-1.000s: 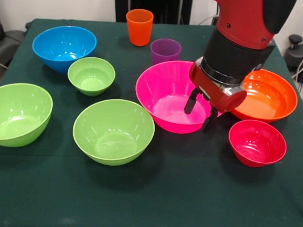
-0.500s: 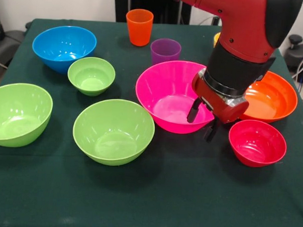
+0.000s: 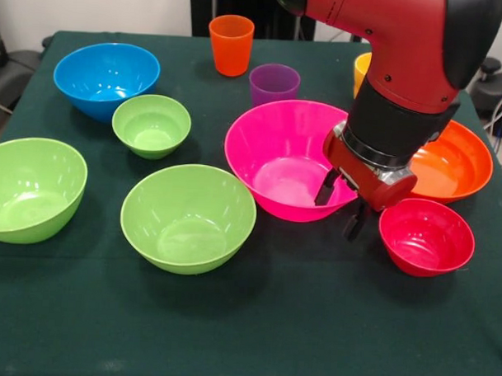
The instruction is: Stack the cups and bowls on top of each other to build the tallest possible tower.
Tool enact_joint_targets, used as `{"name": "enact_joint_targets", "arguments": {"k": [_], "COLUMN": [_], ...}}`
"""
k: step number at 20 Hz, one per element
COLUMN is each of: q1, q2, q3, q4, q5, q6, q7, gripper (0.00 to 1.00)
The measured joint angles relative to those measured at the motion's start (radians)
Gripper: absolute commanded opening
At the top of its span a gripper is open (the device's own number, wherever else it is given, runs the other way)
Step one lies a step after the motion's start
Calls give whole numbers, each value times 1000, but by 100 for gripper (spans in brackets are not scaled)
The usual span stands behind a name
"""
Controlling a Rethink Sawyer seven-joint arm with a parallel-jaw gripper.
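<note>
Bowls lay scattered and unstacked on the green table (image 3: 312,322): a pink bowl (image 3: 273,147) at centre, a small red bowl (image 3: 426,237) and an orange bowl (image 3: 454,162) beside it. The gripper (image 3: 341,203) hung with fingers spread apart, empty, straddling the pink bowl's rim. An orange cup (image 3: 230,44) and a purple cup (image 3: 273,84) stood behind

I am reaching my red and black arm down from the desk's far right corner toward its middle right. My claw (image 3: 342,205) is hanging low, tilted, its two dark fingers (image 3: 324,189) parted with nothing between them.
</note>
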Motion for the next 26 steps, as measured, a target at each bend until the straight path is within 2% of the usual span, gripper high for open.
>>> {"name": "enact_joint_targets", "arguments": {"k": [18, 26], "q1": [-3, -24], "q2": [-25, -31], "q3": [33, 44], "q4": [13, 29], "q5": [0, -13], "q6": [0, -11], "q7": [0, 0], "gripper": [100, 100]}}
